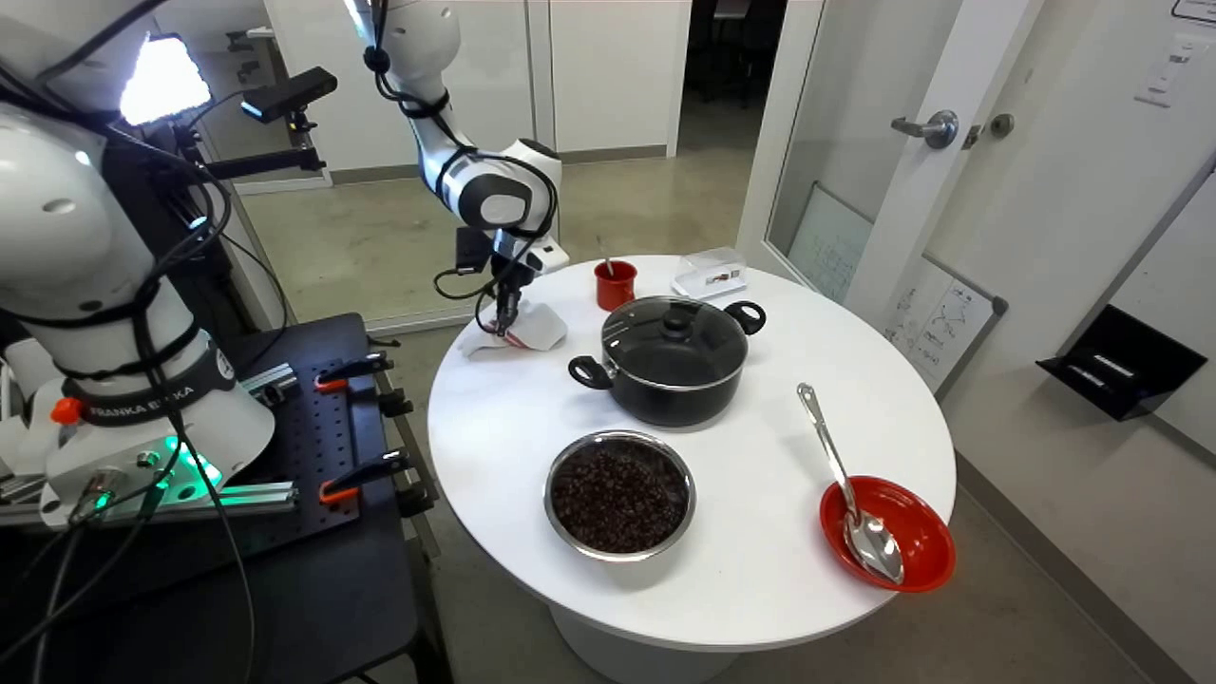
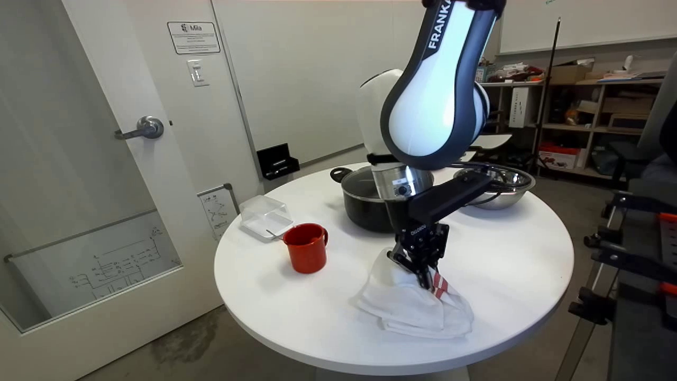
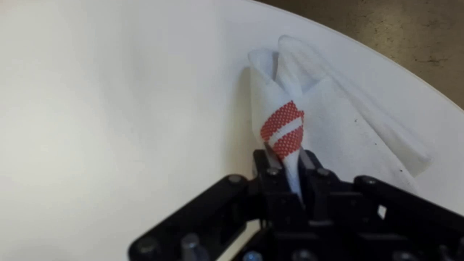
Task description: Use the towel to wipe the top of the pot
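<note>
Gripper (image 3: pixel 287 159) points down, fingers (image 3: pixel 261 161) nearly together, a narrow gathered fold of towel (image 3: pixel 335 137) pinched between them. Towel: white; 2 red bands split by a white strip, just ahead of the fingers in the wrist view; a few small dark specks on the cloth. Its other folds lie loosely on the table (image 2: pixel 296 312), close to the rim, near the pot (image 1: pixel 673 399) but apart from it. Arm (image 2: pixel 439 100) reaches down from above, covering part of the pot in an exterior view.

Cup (image 2: pixel 308 254): red, upright, a thin utensil handle (image 1: pixel 604 255) leaning out; apart from the towel.

Clear box (image 2: pixel 267 214): a little past the cup, the 2 apart.

Pot: black, standing flat on the table, lid (image 1: pixel 655 347) on, knob (image 1: pixel 677 321) uppermost, 2 side handles (image 1: pixel 591 372).

Steel bowl (image 2: pixel 500 200): near the pot, apart from it, holding dark bean-like pieces (image 1: pixel 617 499).

Red bowl (image 1: pixel 931 537): at the table edge; spoon (image 1: pixel 876 546) with its head in the bowl, handle out over the rim.

Background: large whiteboard (image 2: pixel 307 79); loaded shelves (image 2: pixel 566 127), contents mostly too small to make out.
</note>
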{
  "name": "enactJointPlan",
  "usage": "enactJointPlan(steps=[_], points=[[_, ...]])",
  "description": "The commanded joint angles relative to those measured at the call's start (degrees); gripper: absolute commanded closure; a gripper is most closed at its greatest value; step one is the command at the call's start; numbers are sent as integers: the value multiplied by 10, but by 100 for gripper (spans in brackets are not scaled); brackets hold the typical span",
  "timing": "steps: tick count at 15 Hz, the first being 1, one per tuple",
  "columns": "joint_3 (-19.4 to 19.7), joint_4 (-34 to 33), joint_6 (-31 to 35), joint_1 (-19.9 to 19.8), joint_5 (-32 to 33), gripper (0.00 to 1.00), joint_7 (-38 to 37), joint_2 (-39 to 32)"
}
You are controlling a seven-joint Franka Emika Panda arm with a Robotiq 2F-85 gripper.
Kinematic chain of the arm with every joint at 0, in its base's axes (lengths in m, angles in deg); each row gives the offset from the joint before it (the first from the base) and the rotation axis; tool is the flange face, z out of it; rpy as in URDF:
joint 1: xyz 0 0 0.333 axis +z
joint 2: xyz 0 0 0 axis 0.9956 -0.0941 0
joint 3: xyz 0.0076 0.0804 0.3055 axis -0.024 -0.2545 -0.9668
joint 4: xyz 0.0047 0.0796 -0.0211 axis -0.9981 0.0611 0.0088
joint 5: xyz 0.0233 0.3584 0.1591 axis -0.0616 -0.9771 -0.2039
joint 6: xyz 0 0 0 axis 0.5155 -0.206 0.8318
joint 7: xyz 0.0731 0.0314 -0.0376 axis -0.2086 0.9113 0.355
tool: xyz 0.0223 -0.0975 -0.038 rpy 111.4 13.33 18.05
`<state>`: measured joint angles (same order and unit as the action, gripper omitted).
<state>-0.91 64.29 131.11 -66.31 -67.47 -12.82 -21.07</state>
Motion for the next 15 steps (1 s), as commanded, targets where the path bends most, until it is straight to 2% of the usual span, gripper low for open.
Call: enactJointPlan(steps=[1,5,8,13,14,15], points=[[71,-12,-24,71,82,97,-77,5],[114,-21,-31,115,150,97,-146,1],[105,-23,-14,110,163,97,-165,0],[82,-22,-9,88,145,97,-166,-1],[79,-22,-10,87,143,63,-168,-2],[75,-20,-7,84,141,62,-169,-2]])
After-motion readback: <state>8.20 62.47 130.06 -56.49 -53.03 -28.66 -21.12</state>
